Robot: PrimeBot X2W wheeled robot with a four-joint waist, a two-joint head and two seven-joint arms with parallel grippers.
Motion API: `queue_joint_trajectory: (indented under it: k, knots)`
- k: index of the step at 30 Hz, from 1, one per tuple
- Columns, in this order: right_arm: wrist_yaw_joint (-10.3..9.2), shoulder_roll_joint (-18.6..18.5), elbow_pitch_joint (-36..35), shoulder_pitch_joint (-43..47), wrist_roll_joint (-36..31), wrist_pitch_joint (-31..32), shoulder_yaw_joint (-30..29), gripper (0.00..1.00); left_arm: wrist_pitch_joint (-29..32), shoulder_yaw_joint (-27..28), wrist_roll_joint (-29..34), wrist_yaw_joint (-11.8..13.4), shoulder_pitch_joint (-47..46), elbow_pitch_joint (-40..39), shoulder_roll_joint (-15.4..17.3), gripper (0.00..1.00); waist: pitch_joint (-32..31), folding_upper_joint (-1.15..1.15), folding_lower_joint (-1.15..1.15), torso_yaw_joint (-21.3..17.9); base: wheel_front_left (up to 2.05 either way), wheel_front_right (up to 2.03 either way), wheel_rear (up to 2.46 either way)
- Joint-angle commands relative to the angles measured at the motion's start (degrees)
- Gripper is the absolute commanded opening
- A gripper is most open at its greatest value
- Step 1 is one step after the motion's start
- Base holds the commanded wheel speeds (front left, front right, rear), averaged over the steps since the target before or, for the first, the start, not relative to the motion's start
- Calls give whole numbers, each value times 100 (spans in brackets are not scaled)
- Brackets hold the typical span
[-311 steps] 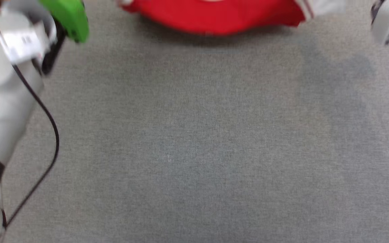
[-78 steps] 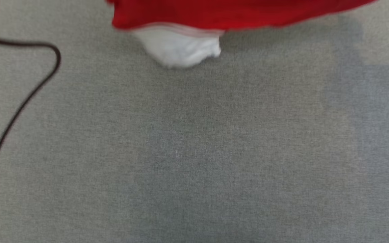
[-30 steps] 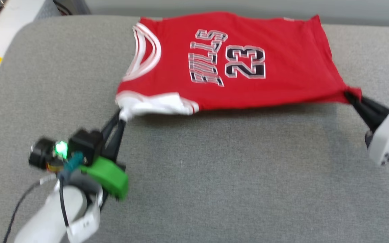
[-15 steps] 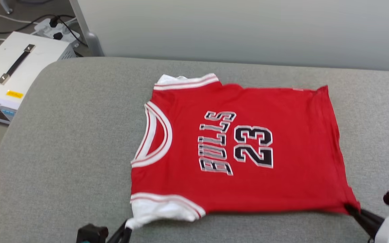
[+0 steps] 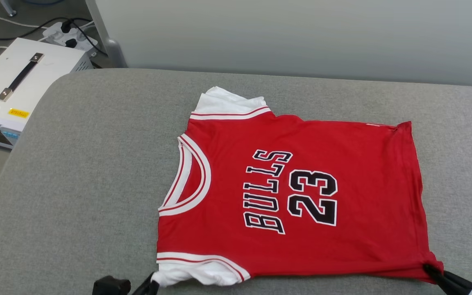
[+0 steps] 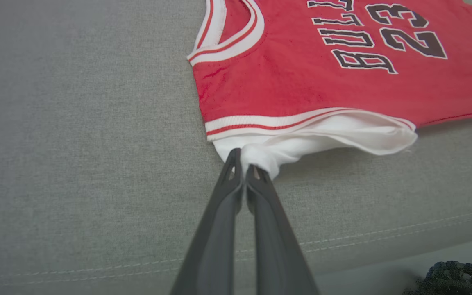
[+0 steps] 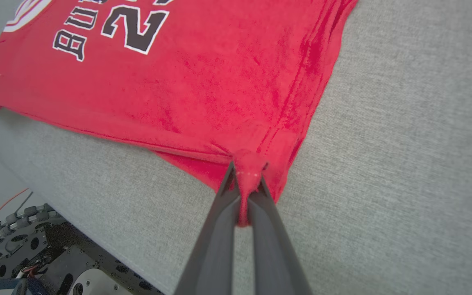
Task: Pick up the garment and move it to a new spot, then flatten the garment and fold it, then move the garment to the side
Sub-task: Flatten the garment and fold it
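Red jersey-style T-shirt (image 5: 342,172) with white sleeves and black "BULLS 23" print, pinched at two corners by the near edge of the grey fabric-covered bench (image 5: 76,184). Left gripper (image 6: 242,166) fingers are clenched on the near sleeve (image 6: 322,135), right gripper (image 7: 246,176) fingers on the hem corner. Likely flattening: draw both corners evenly, low to bench, release together. Shirt lies print-up mid-bench, collar toward bench's left end, body smooth, sleeves crumpled.

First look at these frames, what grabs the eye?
The red BULLS 23 jersey, spread flat and face-up on the grey cushion, neck toward the robot's left. Both grippers pinch its near edge: the left gripper shut on the white sleeve, the right gripper shut on the red hem corner.
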Motion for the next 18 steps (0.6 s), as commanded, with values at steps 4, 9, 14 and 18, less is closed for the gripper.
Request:
queue_joint_trajectory:
  k: [4, 9, 14, 18]
  knots:
    - [-5, 109, -190, -12, -35, 204, -503, 0, -61, 26, 330, -274, -854, 148, -2, 0, 221, 0, 1, 19, 0, 0, 0]
    - [-5, 234, -346, -217, -78, 455, -967, 0, -38, 23, 523, -630, -1785, 514, -124, 0, 517, 0, 1, -52, 0, 0, 0]
    - [-5, 375, -417, -582, -221, 731, -1224, 0, -44, 38, 606, -985, -2691, 1158, -326, 0, 952, 0, 1, -183, 0, 0, 0]
    - [-5, 519, -360, -952, -312, 920, -1326, 0, -177, 21, 671, -1241, -3275, 1818, -520, 0, 1281, 0, 1, -253, 0, 0, 0]
